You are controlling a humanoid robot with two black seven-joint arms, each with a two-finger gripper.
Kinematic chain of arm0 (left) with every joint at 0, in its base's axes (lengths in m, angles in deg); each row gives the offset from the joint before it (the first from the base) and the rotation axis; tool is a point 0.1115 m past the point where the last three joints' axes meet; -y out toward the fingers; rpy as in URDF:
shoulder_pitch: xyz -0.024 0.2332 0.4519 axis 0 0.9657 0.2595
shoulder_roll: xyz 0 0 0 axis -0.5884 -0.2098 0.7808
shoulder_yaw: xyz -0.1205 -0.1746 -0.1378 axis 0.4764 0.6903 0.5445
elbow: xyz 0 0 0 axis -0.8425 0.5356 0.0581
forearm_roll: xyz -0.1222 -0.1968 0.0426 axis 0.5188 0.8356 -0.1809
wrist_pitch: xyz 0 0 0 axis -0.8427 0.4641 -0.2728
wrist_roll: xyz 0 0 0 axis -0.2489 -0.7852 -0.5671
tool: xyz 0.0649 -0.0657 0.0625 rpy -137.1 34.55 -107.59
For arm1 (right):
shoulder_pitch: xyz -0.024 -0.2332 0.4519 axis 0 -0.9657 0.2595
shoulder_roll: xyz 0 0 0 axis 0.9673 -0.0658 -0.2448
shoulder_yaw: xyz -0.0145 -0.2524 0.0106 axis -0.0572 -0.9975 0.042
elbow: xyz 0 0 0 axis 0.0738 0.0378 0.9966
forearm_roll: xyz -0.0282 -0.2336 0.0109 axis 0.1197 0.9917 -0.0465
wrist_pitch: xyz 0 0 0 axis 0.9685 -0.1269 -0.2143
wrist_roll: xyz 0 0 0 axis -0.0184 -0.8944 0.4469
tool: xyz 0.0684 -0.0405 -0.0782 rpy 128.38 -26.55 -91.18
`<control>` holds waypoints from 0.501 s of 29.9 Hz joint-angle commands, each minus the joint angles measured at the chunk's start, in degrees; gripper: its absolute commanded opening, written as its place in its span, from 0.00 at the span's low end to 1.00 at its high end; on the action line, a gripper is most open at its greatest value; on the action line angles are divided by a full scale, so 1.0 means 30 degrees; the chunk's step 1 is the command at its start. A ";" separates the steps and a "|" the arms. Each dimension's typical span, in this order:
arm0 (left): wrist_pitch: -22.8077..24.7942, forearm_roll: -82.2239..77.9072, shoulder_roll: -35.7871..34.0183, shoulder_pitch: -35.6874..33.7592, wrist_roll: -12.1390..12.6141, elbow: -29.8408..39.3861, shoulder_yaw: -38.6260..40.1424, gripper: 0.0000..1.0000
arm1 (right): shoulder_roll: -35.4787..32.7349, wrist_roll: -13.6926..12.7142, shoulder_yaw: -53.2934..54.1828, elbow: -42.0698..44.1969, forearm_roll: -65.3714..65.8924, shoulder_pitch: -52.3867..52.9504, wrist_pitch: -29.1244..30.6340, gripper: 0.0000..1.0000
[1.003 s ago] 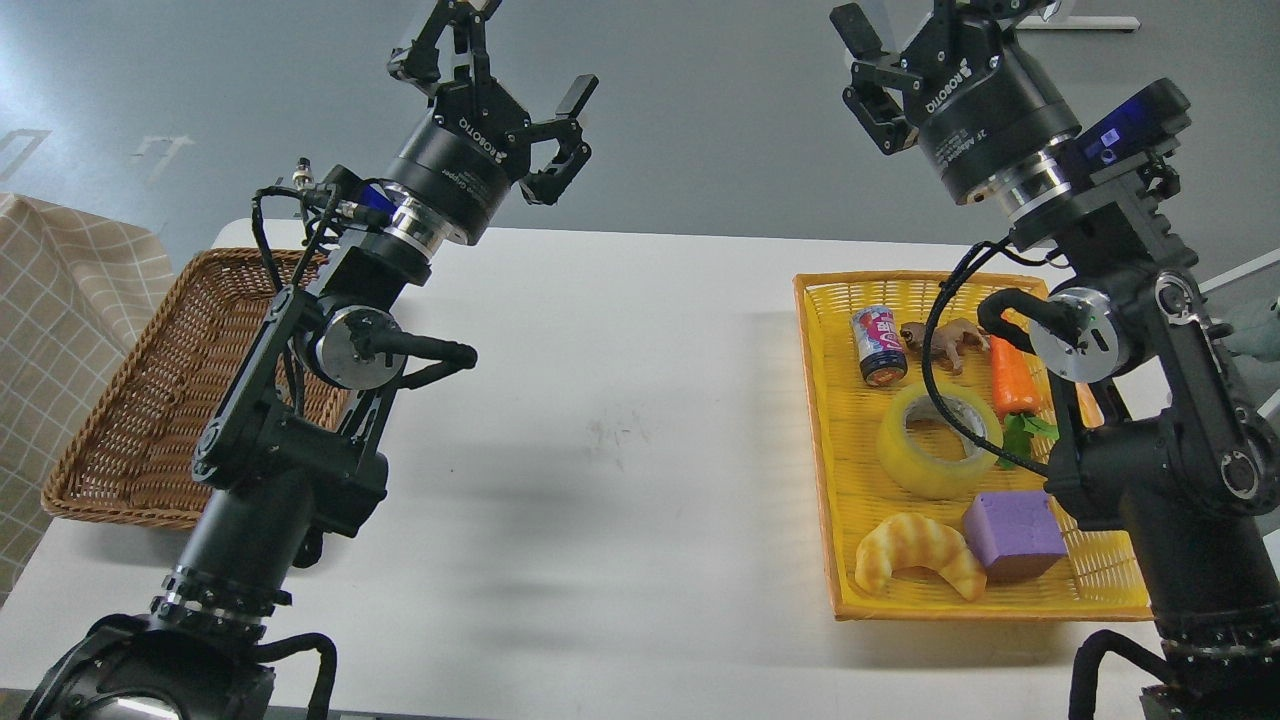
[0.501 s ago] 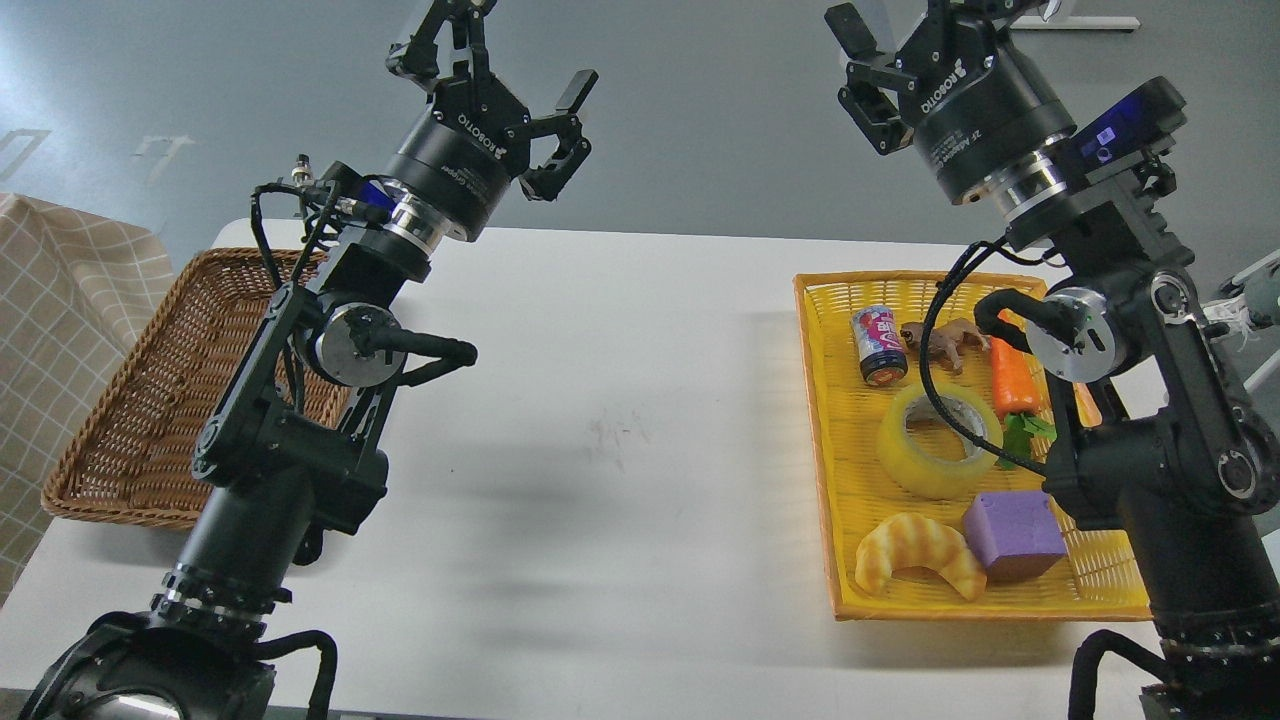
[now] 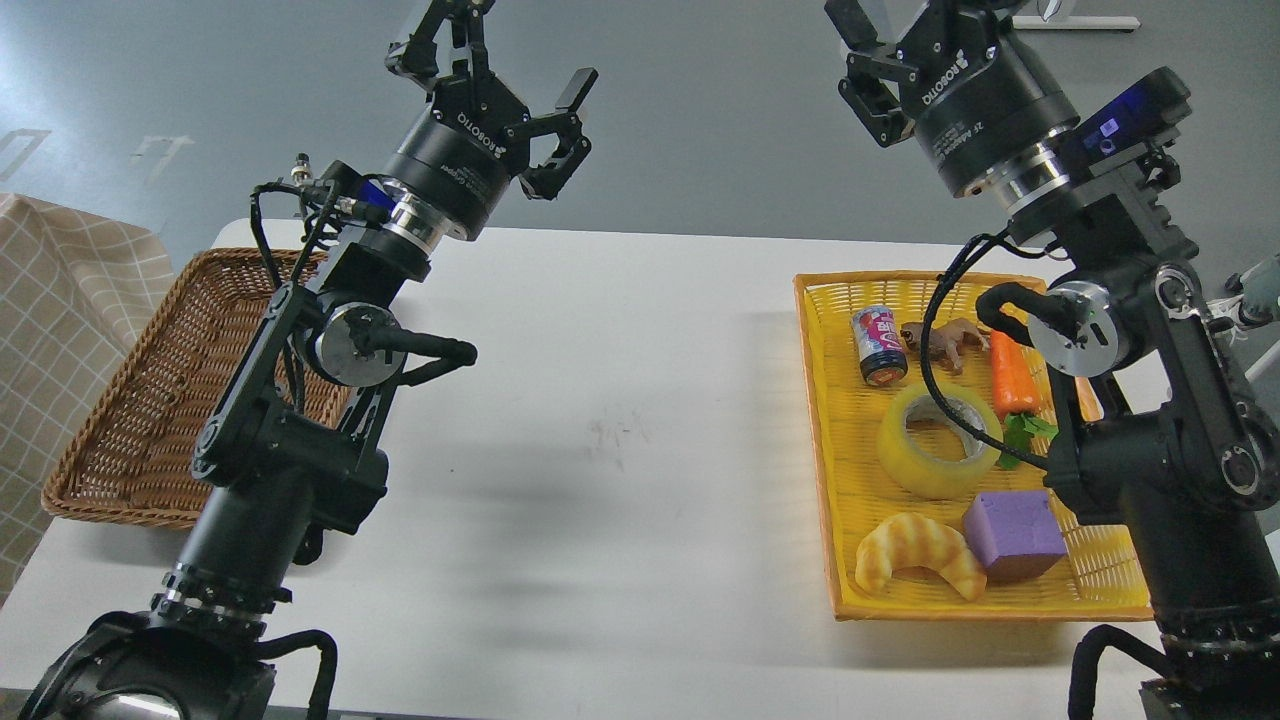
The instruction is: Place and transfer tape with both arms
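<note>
In the yellow tray [image 3: 830, 500] on the surface [image 3: 620, 440], right side: tape [image 3: 935, 445] lies flat between can [image 3: 878, 345] and croissant [image 3: 918, 566], beside purple block [image 3: 1013, 534]. Left gripper [image 3: 505, 60] raised, fingers spread, empty. Right gripper [image 3: 915, 30] raised, partly out of frame; can't tell finger state.

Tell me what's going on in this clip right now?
Nothing is being handled yet. The left gripper is raised above the table's far edge, open and empty; the right gripper is also raised, its fingers partly cut off by the frame. The tape lies flat in the yellow tray, among a can, carrot, croissant and purple block. The wicker basket sits at left.
</note>
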 commanded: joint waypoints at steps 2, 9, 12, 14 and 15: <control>-0.0060 -0.0026 0.0000 -0.0025 0.0026 -0.0002 -0.0021 0.98 | 0.0000 0.0000 0.0000 -0.0074 -0.0025 0.0026 0.0000 0.99; -0.0001 0.0003 0.0000 -0.0025 0.0026 -0.0002 -0.0109 0.98 | 0.0000 0.0000 -0.0176 -0.0016 -0.0054 0.0085 0.0058 0.99; -0.0001 0.0003 0.0000 -0.0084 -0.0003 -0.0002 -0.0109 0.98 | 0.0000 0.0000 -0.0205 -0.0016 -0.0054 0.0056 0.0379 0.99; -0.0001 -0.0026 0.0000 -0.0055 -0.0003 -0.0002 -0.0109 0.98 | 0.0000 0.0000 -0.0205 -0.0045 -0.0025 0.0027 0.0410 0.99; 0.0028 -0.0026 0.0000 -0.0055 0.0026 -0.0002 -0.0109 0.98 | 0.0000 0.0000 -0.0350 -0.0074 -0.0054 -0.0003 0.0381 0.99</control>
